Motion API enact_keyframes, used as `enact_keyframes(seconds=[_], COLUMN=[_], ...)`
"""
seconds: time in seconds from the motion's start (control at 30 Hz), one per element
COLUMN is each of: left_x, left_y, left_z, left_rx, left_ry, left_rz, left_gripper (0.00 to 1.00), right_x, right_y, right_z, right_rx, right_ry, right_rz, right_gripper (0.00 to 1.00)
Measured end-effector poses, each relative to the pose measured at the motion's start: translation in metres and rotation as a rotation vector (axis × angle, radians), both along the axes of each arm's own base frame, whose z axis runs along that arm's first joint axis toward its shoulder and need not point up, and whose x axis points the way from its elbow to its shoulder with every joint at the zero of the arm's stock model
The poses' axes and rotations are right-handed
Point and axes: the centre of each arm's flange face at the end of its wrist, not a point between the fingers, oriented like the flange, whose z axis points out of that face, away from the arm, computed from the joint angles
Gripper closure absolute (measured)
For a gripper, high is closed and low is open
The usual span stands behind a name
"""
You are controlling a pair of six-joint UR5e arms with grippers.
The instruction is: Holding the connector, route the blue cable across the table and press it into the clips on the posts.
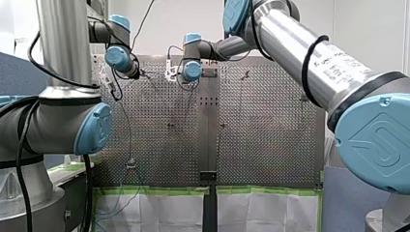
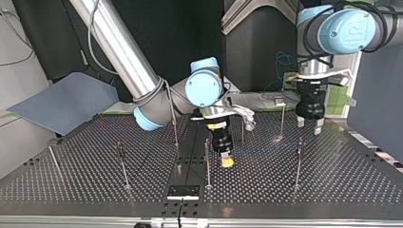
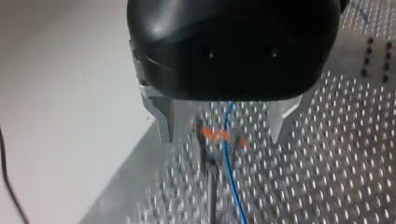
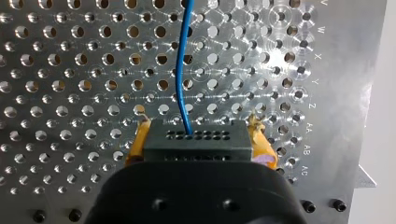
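My right gripper is shut, its yellow pads clamped on the sides of the black connector. The blue cable leaves the connector's face and runs ahead over the perforated plate. In the top view this gripper hangs low near the table's middle, beside a post. My left gripper is open, its metal fingers wide apart. It hovers over a post with an orange clip, and the blue cable passes between the fingers. In the top view it stands at the right.
Several thin posts stand on the perforated table, among them one at the top view's left and one at its right. A black bracket sits at the near edge. A connector block lies near the front view's lower left.
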Motion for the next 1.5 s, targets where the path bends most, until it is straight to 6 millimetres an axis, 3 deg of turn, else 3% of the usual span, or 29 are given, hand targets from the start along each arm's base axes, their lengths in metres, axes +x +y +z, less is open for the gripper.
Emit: enact_keyframes(seconds=[0.3,0.57,0.87,1.5], left_x=[-0.004,0.004,0.027,0.082], left_y=[-0.028,-0.041,-0.052,-0.067], left_z=[-0.001,0.009,0.015,-0.009], left_rx=[0.087,0.164,0.226,0.215], left_ry=[0.006,-0.053,-0.082,-0.072], left_rz=[-0.123,-0.16,-0.163,-0.146], left_gripper=[0.0,0.0,0.0,0.0], right_x=[0.0,0.0,-0.001,-0.003], right_y=[-0.001,-0.001,-0.003,-0.006], right_z=[0.0,0.0,0.0,0.0], right_rx=[-0.002,-0.002,-0.002,-0.002], right_ry=[-0.001,-0.001,-0.001,-0.002], right_rz=[0.007,0.008,0.006,0.001], right_gripper=[1.0,1.0,1.0,1.0])
